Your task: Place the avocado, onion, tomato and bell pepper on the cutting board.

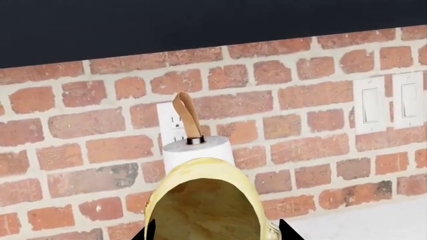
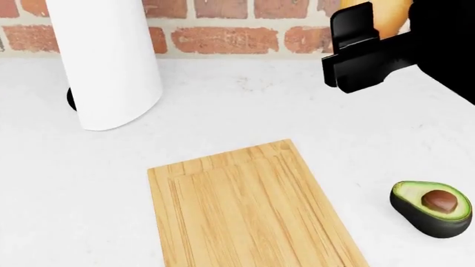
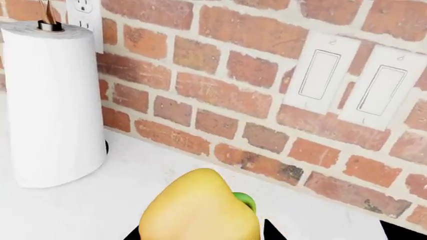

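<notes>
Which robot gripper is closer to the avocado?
Probably right. The right gripper, holding the bell pepper, hangs over the counter behind the avocado, by the wall. The left gripper, holding the onion, is outside the head view, so likely farther.

No legible text, labels, brands, numbers or signs found in any view: blank on the paper towel roll (image 3: 53,105), wall switches (image 3: 350,80), outlet (image 1: 170,122), brick wall (image 3: 220,60) and cutting board (image 2: 252,211).
</notes>
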Robot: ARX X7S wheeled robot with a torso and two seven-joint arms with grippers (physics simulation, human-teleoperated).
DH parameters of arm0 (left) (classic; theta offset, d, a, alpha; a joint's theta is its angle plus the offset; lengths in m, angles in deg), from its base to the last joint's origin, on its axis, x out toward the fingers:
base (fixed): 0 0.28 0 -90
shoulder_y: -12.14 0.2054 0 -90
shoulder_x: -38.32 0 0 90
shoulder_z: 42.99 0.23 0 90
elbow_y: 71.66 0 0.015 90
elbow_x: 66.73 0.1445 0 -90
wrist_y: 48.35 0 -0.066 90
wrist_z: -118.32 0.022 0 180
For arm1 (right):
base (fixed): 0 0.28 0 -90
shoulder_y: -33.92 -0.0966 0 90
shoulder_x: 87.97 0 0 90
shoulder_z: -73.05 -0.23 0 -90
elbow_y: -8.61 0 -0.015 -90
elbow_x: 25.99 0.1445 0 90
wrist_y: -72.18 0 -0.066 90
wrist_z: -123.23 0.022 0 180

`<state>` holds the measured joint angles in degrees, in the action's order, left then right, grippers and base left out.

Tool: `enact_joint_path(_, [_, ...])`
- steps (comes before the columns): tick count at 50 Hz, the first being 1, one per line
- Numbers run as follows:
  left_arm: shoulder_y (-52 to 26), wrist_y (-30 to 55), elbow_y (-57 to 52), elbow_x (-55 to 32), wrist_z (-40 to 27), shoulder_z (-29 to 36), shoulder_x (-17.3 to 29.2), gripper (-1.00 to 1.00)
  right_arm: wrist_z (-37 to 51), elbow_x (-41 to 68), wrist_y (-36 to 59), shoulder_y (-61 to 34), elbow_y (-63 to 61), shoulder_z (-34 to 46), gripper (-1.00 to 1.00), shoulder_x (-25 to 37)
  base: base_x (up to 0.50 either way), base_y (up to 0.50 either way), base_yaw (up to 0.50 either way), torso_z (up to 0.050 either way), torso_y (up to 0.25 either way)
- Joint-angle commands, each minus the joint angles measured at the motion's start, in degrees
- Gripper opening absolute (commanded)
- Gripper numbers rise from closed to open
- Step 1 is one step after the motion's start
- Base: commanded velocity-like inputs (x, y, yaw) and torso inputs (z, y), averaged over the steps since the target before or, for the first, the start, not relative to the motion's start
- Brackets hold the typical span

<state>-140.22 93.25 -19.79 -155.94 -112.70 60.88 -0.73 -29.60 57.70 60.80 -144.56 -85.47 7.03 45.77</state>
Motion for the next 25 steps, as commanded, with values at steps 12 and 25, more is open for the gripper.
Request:
enact_joint_path(12, [-2.1,0.0,-0.4,-2.2,-2.1,0.4,0.5,-1.00,-22.4,-6.4,3.7,-8.7,10.8,15.0,-1.00,-4.9,0.00,0.00,0.00,0.000,0.000])
enact_joint_path(25, [-3.9,0.8,0.5,-2.2,-2.1,1.5,-0.1,-1.00,-38.2,-13.2,1.2,-13.2,16.3,24.4,-1.00,-8.3,0.00,0.00,0.00,0.000,0.000])
